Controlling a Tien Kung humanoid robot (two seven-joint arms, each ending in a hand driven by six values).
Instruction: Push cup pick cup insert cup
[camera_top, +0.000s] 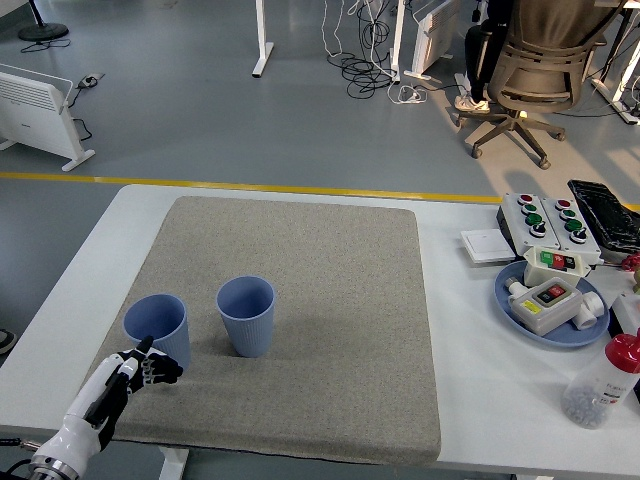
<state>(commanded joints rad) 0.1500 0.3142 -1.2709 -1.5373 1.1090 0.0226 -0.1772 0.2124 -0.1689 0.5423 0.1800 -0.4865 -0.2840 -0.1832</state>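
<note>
Two blue ribbed cups stand upright on a grey mat (300, 260). The left cup (157, 326) is near the mat's left edge; the right cup (246, 314) stands a little apart to its right. My left hand (148, 366) comes in from the lower left with its fingers spread, and its fingertips reach the front base of the left cup. It holds nothing. The right arm is out of view.
At the right of the white table (470, 340) are a blue plate (510, 300) with switch boxes, a grey button box (545, 222), a black device (605, 215), a white pad (485, 246) and a red-capped clear bottle (603, 380).
</note>
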